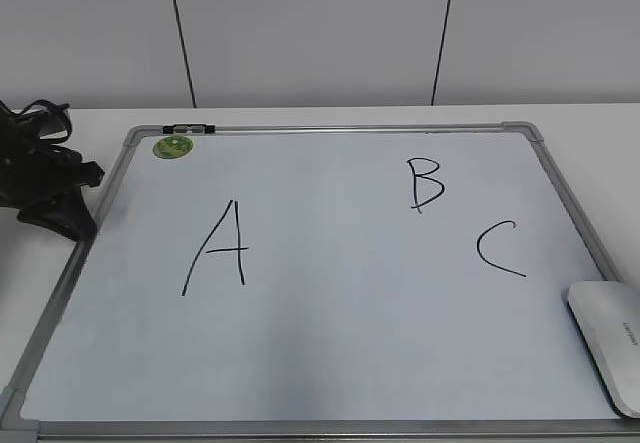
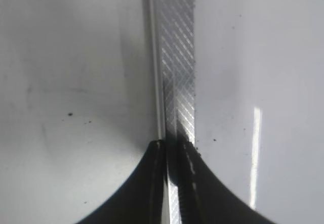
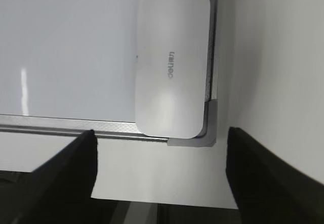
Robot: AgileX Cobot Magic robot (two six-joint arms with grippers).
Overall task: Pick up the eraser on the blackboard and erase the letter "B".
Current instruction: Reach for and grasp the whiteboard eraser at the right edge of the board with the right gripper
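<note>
The exterior view looked down at a slant from the near edge across the whole blackboard [image 1: 330, 363] toward the wall. The left wrist view sat very close, facing down on the board's left frame. The right wrist view hung higher, facing down on the eraser [image 3: 172, 62] at the board's corner, also seen exterior [image 1: 608, 338].

A pale wall [image 1: 310, 33] of flat panels stood behind the white table [image 1: 300, 115], split by two thin dark vertical seams [image 1: 180, 33]. Soft, even light fell across the tabletop, leaving only faint shadows
</note>
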